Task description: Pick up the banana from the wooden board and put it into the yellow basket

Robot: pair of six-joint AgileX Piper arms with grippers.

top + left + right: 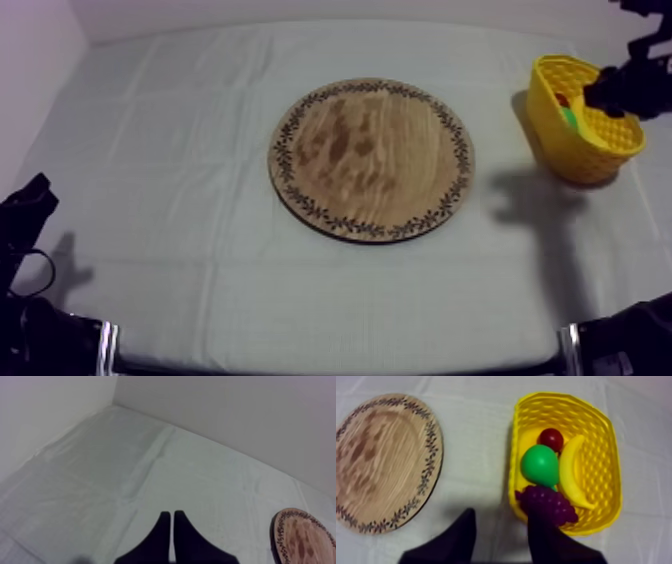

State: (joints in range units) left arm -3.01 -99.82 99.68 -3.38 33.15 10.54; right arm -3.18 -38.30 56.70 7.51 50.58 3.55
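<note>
The banana [573, 473] lies inside the yellow basket [608, 451], along its wall, beside a green pear [539, 465], a small red fruit [551, 438] and a bunch of grapes [546, 503]. My right gripper [503, 516] hangs open above the basket's near rim with nothing between its fingers; one finger is over the grapes, the other over the cloth. In the top view the right gripper [615, 90] hovers over the basket [560, 130] at the table's right. The wooden board [372, 158] is bare. My left gripper [172, 513] is shut on nothing, low at the left [25, 205].
The round board [378, 458] with its patterned rim lies in the table's middle, a short gap left of the basket. Its edge [305, 538] appears beyond the left gripper. Walls bound the cloth at the back and left.
</note>
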